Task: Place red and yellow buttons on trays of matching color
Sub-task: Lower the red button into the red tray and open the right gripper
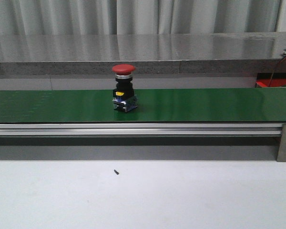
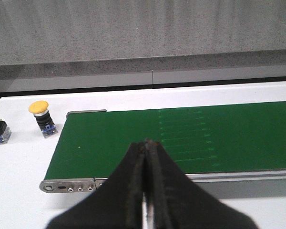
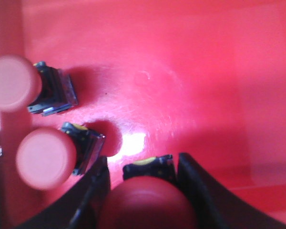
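My right gripper [image 3: 142, 191] pinches a red button [image 3: 148, 202] low over the red tray [image 3: 190, 71], just beside two red buttons [image 3: 40, 155] already there, so a careless release could topple them. My left gripper [image 2: 146, 183] is pressed together, empty, over the green conveyor belt [image 1: 205, 105], where another red-capped button [image 1: 123, 89] stands mid-table; yellow buttons [image 2: 42, 117] wait off the belt's end, grey wall behind.

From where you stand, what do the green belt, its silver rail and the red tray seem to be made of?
The green belt looks like matte rubber or PVC: flat colour, faint gloss, fine cross lines in the left wrist view. The silver rail looks like brushed aluminium: pale grey, lengthwise grooves. The red tray is probably glossy moulded plastic: it shows a bright glare spot.
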`<state>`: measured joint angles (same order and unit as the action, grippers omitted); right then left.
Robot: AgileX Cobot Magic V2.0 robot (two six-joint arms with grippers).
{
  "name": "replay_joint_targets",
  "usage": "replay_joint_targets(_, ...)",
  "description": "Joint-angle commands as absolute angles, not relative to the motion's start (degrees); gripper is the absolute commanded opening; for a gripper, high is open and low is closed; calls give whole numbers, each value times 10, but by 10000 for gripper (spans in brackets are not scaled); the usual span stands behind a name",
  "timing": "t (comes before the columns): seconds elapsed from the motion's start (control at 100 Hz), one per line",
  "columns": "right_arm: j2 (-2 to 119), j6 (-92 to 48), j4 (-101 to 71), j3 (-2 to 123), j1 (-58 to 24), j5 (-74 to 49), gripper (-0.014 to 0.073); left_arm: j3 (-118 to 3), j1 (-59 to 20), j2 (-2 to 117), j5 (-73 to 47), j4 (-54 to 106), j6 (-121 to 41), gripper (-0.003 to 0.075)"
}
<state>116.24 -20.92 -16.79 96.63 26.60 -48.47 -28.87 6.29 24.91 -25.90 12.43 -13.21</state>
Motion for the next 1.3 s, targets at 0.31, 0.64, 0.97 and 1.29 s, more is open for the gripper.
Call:
replay_joint_targets(0.31,1178,-208,-220,985,265,-438,186,-304,60,253,-214,134,-130,-20)
replay_joint_targets(0.64,1188,-208,-233,985,265,-447,488,-304,60,253,-214,134,-130,-20)
replay_joint_targets(0.97,1127,-208,-233,1027,265,-499,561,-304,60,253,-214,134,-130,-19)
replay_joint_targets(1.29,1026,-225,-233,1024,221,-589,561,-304,60,253,-214,134,-130,-20)
